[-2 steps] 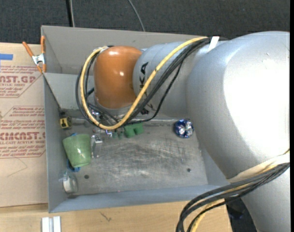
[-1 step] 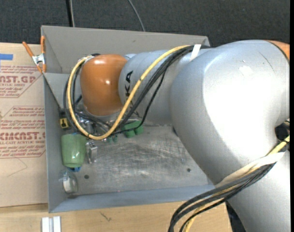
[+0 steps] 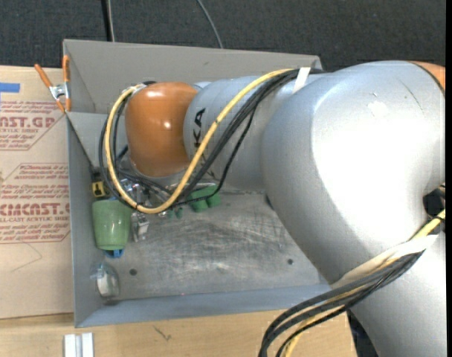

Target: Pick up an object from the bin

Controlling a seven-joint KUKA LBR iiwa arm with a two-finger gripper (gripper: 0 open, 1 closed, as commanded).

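- Several small things lay along the left side of the grey bin (image 3: 189,303), while the middle of its floor was bare and scratched.
- The arm (image 3: 345,169) stretched in from the right, with its orange cover (image 3: 155,129) and looped cables (image 3: 211,136) over the bin's left half.
- The tool (image 3: 140,218) sat low beneath that cover, near the left wall. Whether it stood wide or narrow could not be told, and nothing showed in its hold.
- Just beside it lay a pale green cylinder (image 3: 110,224), close against the left wall, with a small blue piece (image 3: 117,253) at its near end.
- A small clear thing (image 3: 103,281) sat in the front left corner, apart from the tool. Some dark green pieces (image 3: 204,201) lay under the arm, and a yellow-and-black thing (image 3: 98,189) sat by the wall beyond the cylinder.
- The green cylinder looked the likeliest pick. It seemed light, probably plastic or foam, smooth and rounded, so it might roll or slip out of a shallow pinch.
- The best hold appeared to be across its middle, squarely on the curved sides. The wall on its far side left little room there.
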